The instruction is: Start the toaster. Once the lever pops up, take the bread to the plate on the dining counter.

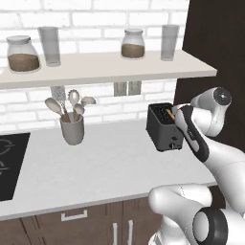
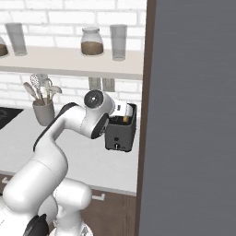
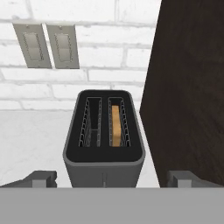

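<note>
The dark toaster (image 3: 104,164) stands on the grey-white worktop beside a tall dark cabinet, its narrow end face toward my hand. The bread (image 3: 115,124) sits low in the right-hand slot, golden edge up; the other slot holds nothing. My gripper (image 3: 111,178) hovers just in front of and above the toaster's end, open, its fingertips (image 3: 43,177) spread wider than the toaster body. From the base, the toaster (image 1: 162,128) is partly covered by my forearm, with the bread (image 1: 170,114) peeking out and pale controls (image 1: 173,144) on its end face. The plate and dining counter are out of view.
A dark cabinet wall (image 3: 192,87) rises right beside the toaster. Two light switches (image 3: 46,46) sit on the white brick behind. A grey utensil crock (image 1: 72,128) stands to the left, a black cooktop (image 1: 9,162) at far left, and a shelf (image 1: 105,67) with jars and glasses overhead.
</note>
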{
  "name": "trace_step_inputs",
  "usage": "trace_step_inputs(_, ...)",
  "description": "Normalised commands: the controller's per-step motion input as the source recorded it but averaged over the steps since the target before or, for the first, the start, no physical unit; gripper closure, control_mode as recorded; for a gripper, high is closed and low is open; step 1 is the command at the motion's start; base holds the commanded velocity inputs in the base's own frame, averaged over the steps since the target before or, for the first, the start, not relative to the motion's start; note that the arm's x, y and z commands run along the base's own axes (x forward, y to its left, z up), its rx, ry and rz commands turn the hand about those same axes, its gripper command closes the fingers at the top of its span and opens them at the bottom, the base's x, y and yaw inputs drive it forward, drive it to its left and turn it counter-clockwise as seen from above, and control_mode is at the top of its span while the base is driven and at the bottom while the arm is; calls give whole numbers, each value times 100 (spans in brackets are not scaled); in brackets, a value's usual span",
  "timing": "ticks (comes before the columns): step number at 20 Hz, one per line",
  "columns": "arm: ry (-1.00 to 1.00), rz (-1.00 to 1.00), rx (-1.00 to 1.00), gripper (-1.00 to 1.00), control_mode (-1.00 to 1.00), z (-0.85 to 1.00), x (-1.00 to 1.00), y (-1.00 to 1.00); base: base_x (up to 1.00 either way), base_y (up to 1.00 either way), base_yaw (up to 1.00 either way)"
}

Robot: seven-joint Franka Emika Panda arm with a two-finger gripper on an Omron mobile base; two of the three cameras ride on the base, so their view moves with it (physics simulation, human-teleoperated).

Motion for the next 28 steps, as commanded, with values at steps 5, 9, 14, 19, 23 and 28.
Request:
trace_step_inputs(5, 0, 0, 0, -100, -100, 0, 0, 0, 0, 0, 0)
trace_step_inputs(9, 0, 0, 0, -100, -100, 0, 0, 0, 0, 0, 0)
trace_step_inputs(14, 0, 0, 0, -100, -100, 0, 0, 0, 0, 0, 0)
trace_step_inputs(19, 0, 0, 0, -100, -100, 0, 0, 0, 0, 0, 0)
trace_step_inputs(23, 0, 0, 0, -100, -100, 0, 0, 0, 0, 0, 0)
trace_step_inputs(28, 0, 0, 0, -100, -100, 0, 0, 0, 0, 0, 0)
